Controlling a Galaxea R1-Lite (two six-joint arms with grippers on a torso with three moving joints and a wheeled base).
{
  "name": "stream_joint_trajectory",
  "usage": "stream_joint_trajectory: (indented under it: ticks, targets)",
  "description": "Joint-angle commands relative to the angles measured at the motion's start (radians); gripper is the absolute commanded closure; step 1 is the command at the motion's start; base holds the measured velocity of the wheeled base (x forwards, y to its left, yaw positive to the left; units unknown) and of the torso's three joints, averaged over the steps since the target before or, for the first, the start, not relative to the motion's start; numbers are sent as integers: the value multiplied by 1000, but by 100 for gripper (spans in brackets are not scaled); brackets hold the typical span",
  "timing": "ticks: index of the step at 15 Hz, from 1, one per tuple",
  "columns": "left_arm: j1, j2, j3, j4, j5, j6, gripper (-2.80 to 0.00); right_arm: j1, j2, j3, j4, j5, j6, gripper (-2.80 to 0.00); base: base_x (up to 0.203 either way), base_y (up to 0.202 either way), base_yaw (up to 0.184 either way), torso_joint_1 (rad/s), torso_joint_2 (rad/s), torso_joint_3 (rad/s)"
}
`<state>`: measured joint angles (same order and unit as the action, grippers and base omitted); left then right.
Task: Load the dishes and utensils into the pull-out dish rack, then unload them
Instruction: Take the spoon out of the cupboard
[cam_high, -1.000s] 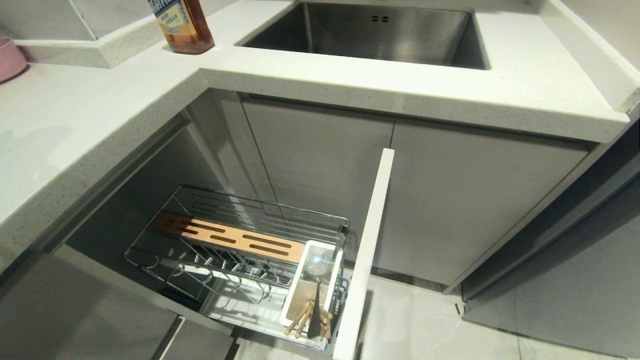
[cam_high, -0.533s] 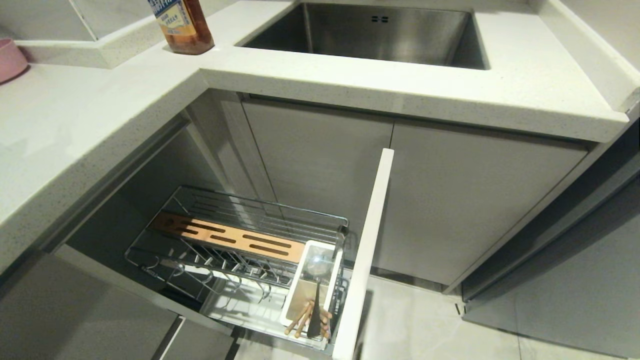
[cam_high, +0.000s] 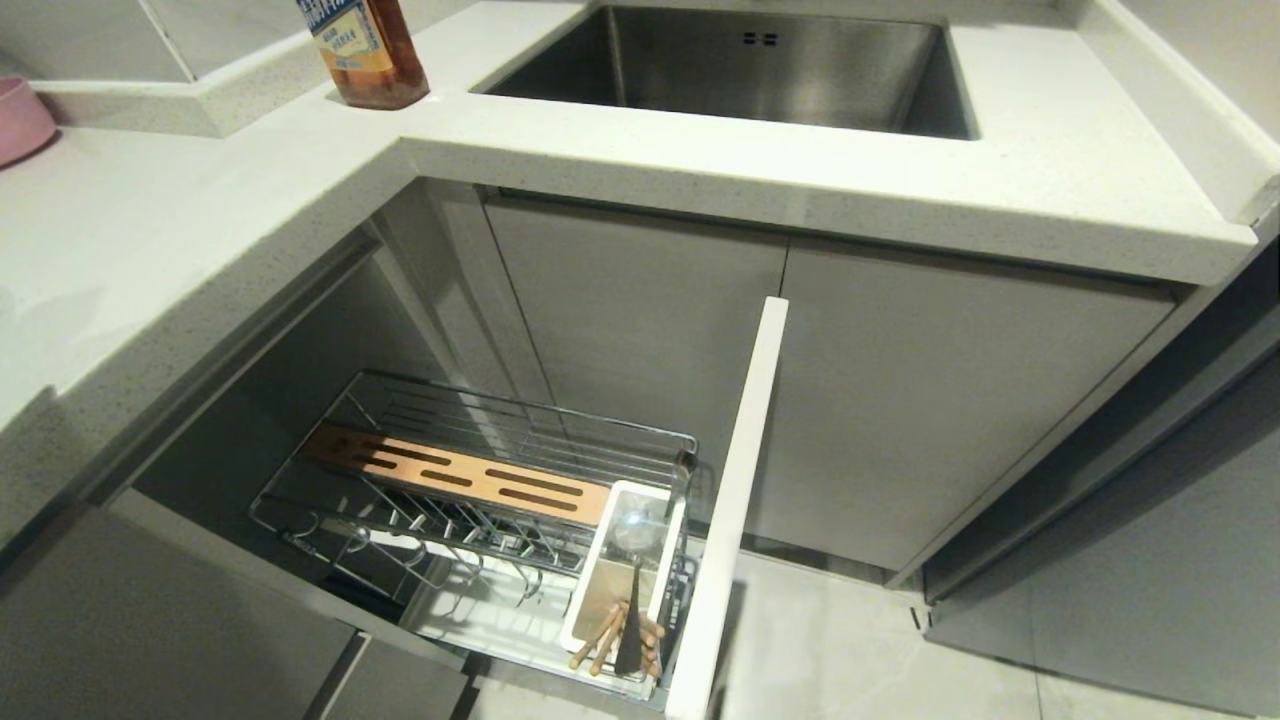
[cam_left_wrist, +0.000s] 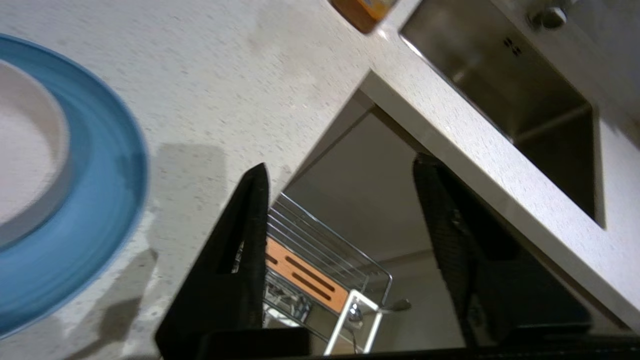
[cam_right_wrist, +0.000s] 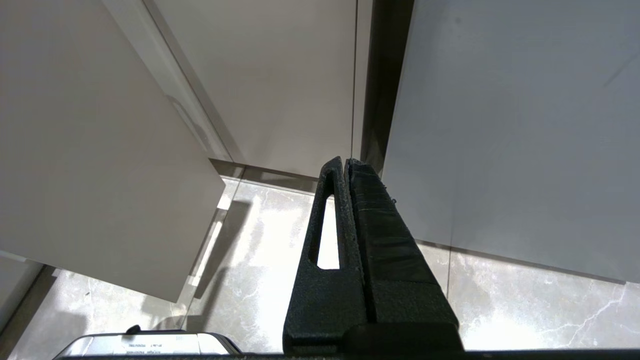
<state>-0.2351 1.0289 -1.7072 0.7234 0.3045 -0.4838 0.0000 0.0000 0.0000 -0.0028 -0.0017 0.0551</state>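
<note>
The left gripper (cam_left_wrist: 340, 172) hangs above the countertop (cam_high: 150, 250) near its front edge, jaws parted with nothing between them. The light-blue plate (cam_left_wrist: 100, 200) lies on that counter just beside it, the cream bowl (cam_left_wrist: 25, 155) sitting in it. Below, the pull-out dish rack (cam_high: 470, 500) stands drawn out; the chopsticks (cam_high: 605, 640) and spoon (cam_high: 632, 560) sit in its white holder (cam_high: 582, 590) at the corner by the cabinet front (cam_high: 740, 480). The right gripper (cam_right_wrist: 346, 161) hangs closed by the floor. A shallow pinch on the plate's rim could tip the bowl out.

Chopsticks (cam_high: 612, 640), spoon (cam_high: 633, 560) upright in rack (cam_high: 480, 470)
</note>
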Motion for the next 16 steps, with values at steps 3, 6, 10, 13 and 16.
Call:
stream_joint_trajectory:
  ticks: [3,6,10,13,16]
  targets:
    - [-145,59,5,3,-2,-6,0,0,0,0,0,0,0,0,0,0,0,0,0,0]
    - [-246,139,9,9,-1,-58,0,0,0,0,0,0,0,0,0,0,0,0,0,0]
    - [-331,200,32,29,0,-68,0,0,0,0,0,0,0,0,0,0,0,0,0,0]
    - [-401,302,66,96,-3,-74,0,0,0,0,0,0,0,0,0,0,0,0,0,0]
    - [-445,434,81,176,-23,-110,0,0,0,0,0,0,0,0,0,0,0,0,0,0]
